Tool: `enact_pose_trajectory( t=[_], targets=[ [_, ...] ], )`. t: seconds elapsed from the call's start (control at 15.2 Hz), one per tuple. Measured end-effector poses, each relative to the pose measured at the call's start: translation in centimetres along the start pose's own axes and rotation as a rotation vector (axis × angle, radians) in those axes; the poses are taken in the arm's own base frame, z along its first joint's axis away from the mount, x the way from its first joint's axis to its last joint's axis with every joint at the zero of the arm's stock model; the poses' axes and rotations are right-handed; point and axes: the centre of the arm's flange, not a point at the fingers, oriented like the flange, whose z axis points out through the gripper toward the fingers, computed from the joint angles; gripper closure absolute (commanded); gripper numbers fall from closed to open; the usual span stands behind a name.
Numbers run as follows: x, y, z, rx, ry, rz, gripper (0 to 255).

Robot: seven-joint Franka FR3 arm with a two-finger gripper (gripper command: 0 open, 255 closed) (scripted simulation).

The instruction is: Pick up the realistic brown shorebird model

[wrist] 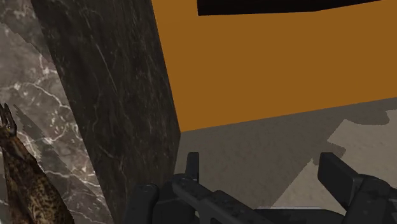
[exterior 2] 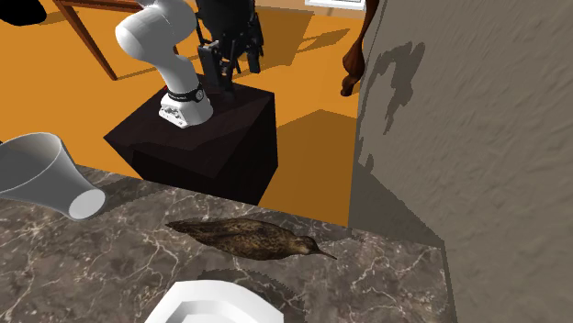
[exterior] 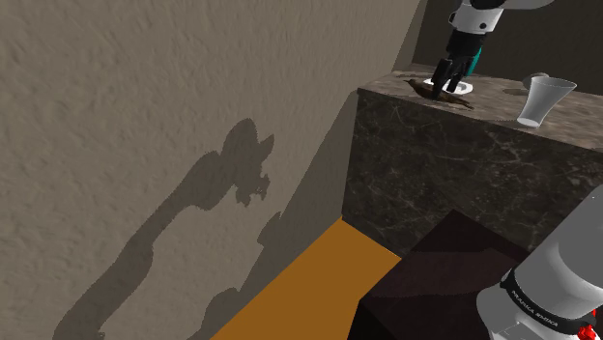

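Fingers (wrist: 337,175) spread apart, empty, brown speckled shorebird (wrist: 25,184) lying on marble counter (wrist: 44,83) off to their side, untouched

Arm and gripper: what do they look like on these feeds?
The arm is white, with rounded links and dark joint rings; one ring bears small white lettering. The arm ends in an all-black, two-finger gripper.
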Motion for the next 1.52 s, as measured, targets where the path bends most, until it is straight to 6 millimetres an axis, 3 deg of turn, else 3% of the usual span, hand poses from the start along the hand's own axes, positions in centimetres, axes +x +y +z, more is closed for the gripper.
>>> enact_pose_trajectory(
  t=[1.32, 1.52],
  targets=[
    [11.4, 21.8, 5.6, -0.071, 0.047, -0.103, 0],
    [11.8, 22.7, 6.8, -0.074, 0.049, -0.109, 0]
  ],
)
